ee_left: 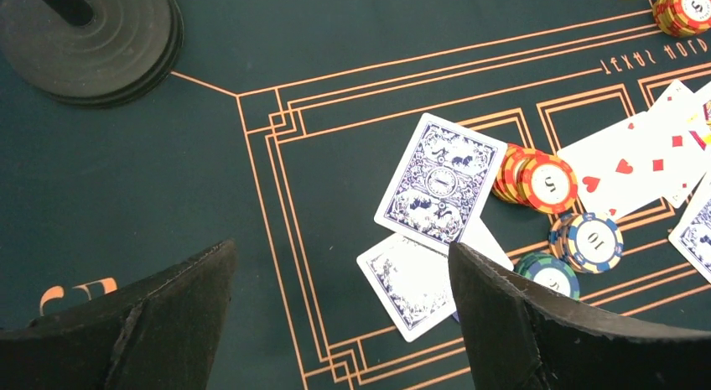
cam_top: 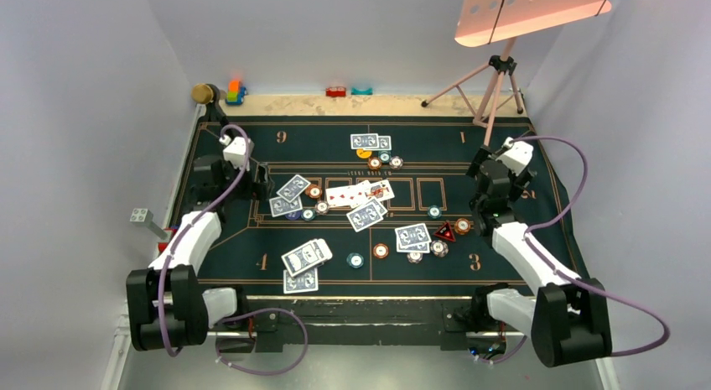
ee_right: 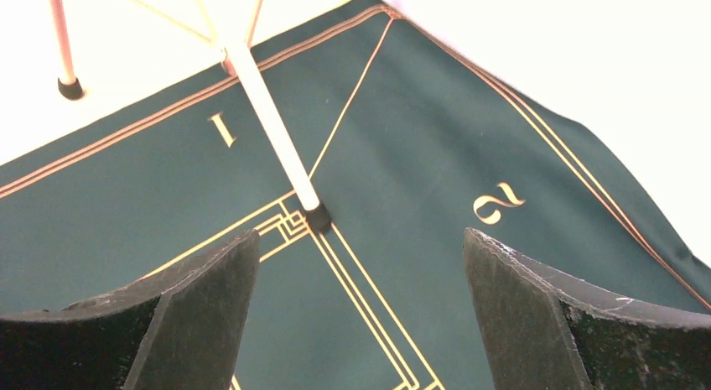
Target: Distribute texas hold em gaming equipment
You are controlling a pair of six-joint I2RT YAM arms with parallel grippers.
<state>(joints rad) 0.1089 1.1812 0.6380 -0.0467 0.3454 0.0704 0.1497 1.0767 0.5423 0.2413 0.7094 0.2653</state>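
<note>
Left wrist view: the left gripper, spread and empty, hovers by overlapping blue-backed cards, so it must next lower and pinch one; the right gripper is also spread.

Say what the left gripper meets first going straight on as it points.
Probably the bare dark green felt mat, under the open left gripper; a blue-backed playing card lies close beside that line, depth unclear.

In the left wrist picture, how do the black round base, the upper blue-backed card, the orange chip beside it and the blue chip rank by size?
Largest: black round base, though partly cropped.
Then: upper blue-backed card.
Smallest: orange chip and blue chip, about alike.
</note>
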